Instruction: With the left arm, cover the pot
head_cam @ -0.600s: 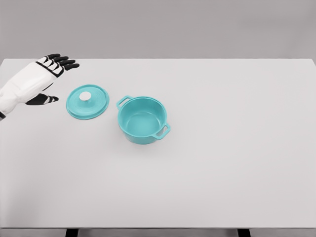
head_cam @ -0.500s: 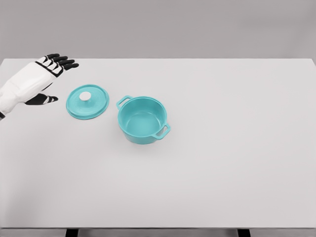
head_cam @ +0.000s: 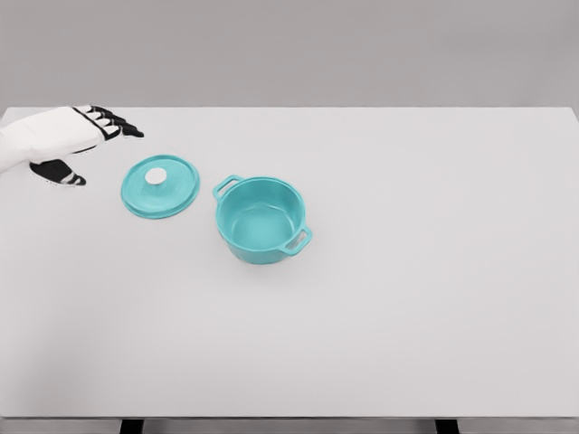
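Black fingers (head_cam: pixel 116 123): seen stretched out and slightly apart, nothing gripped — the tips are pointed right, toward the far side of the lid.
Thumb (head_cam: pixel 60 172): held below the palm, apart from the other fingers.
Left hand (head_cam: pixel 65 137): white, shown at the upper left, entering from the left edge; it is kept clear of the lid, just beside it to the left.
Lid (head_cam: pixel 160 185): teal, with a white knob (head_cam: pixel 156 175); it is laid flat on the table, knob up, just left of the pot without touching it.
Pot (head_cam: pixel 262 219): teal, two-handled, uncovered and upright — nothing is seen inside.
Table (head_cam: pixel 425 271): white, with lid and pot set left of centre.
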`<state>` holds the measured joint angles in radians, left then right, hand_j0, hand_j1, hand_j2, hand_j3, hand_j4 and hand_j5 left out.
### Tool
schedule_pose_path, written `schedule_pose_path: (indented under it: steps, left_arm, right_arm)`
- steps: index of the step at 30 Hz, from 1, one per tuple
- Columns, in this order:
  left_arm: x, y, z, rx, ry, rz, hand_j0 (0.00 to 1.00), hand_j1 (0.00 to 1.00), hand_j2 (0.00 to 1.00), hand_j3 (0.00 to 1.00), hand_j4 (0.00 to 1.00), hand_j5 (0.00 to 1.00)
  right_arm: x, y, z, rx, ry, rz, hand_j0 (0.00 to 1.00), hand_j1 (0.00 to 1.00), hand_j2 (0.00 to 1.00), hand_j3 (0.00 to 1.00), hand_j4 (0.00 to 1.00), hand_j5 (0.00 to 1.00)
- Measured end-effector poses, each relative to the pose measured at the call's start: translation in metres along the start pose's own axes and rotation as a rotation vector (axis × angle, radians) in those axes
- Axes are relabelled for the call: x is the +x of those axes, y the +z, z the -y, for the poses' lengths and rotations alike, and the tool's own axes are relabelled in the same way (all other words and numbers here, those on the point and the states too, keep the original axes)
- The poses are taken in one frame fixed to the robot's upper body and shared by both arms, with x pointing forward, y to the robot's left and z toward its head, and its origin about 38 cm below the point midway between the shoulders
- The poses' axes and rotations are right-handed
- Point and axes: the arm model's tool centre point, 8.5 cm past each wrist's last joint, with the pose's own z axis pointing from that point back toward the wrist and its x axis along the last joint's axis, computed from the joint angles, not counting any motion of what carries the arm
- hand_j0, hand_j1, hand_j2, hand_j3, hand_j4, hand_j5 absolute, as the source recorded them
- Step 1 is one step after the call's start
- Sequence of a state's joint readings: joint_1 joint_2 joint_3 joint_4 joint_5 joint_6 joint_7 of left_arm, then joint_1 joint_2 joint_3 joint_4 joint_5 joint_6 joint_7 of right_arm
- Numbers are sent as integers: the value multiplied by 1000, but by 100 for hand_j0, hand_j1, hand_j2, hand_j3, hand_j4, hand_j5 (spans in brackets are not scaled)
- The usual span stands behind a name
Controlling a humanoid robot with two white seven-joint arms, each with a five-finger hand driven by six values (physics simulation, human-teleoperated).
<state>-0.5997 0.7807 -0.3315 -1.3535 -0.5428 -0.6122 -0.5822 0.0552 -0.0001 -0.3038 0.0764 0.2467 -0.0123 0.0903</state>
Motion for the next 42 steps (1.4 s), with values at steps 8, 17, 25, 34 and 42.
schedule_pose_path:
  steps: [8,17,25,34,42]
  left_arm:
    - [-3,-54,-17,-86,2,41,85,85,85,85,85,85]
    - [1,-74,11,-163,48,56,79,79,79,79,79,79]
    - [2,-83,22,-178,80,56,79,79,79,79,79,79]
    - [-1,-91,37,-199,134,44,79,79,79,79,79,79]
    - [-3,-95,45,-209,163,37,75,75,75,75,75,75]
  right_arm:
    - [0,0,0,0,0,0,100,100,100,100,100,100]
    - [0,0,0,0,0,0,100,100,100,100,100,100]
    - [0,0,0,0,0,0,100,100,100,100,100,100]
    - [0,0,0,0,0,0,100,100,100,100,100,100]
    - [0,0,0,0,0,0,100,100,100,100,100,100]
